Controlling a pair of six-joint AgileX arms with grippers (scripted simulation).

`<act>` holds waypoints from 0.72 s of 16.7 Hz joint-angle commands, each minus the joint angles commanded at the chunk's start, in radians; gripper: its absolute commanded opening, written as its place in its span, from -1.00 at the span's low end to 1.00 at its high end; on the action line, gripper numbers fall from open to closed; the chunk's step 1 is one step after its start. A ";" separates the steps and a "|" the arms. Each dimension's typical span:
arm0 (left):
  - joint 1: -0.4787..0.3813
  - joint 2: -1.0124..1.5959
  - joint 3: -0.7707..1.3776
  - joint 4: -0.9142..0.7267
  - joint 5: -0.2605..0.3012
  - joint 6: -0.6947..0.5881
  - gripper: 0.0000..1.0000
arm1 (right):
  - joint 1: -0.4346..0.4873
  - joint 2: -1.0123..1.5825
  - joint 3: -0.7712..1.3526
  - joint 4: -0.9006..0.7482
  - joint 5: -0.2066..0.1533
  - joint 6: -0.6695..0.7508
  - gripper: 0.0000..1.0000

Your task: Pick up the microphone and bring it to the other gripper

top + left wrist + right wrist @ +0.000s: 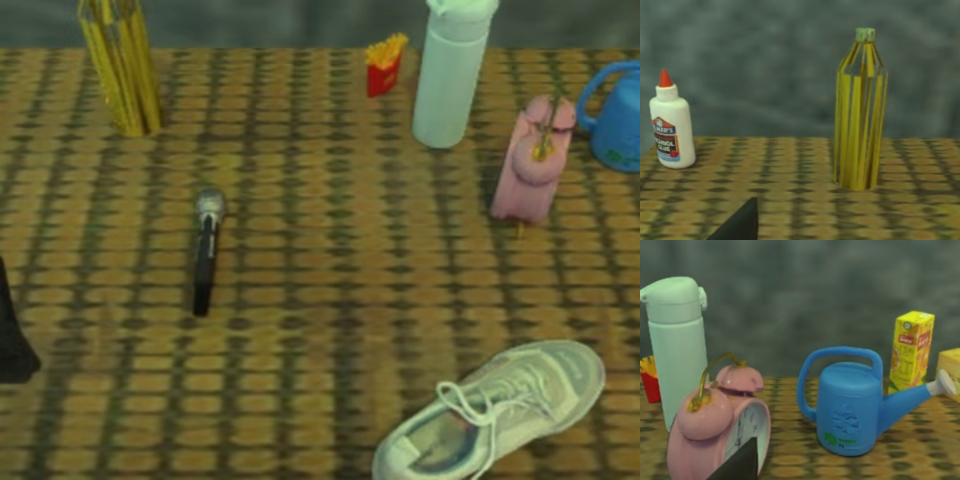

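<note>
The microphone (205,250) lies flat in front of the yellow stick bundle (120,62), head toward it. The left gripper (12,330) sits at the table's left edge, jaws unreadable. Best grasp: across the black handle, mid-length. Right arm unseen.

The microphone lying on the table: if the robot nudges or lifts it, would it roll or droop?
The microphone looks rigid, so it probably won't droop. Its round handle and ball head lie flat on the table, so a sideways nudge would likely roll it. Slim and smooth, it might slip in a loose grip.
</note>
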 joint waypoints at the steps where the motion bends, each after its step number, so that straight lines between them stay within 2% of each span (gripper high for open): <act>1: 0.000 0.000 0.000 0.000 0.000 0.000 1.00 | 0.000 0.000 0.000 0.000 0.000 0.000 1.00; 6: -0.026 0.104 0.101 -0.061 0.003 -0.022 1.00 | 0.000 0.000 0.000 0.000 0.000 0.000 1.00; 12: -0.108 0.570 0.471 -0.294 0.004 -0.102 1.00 | 0.000 0.000 0.000 0.000 0.000 0.000 1.00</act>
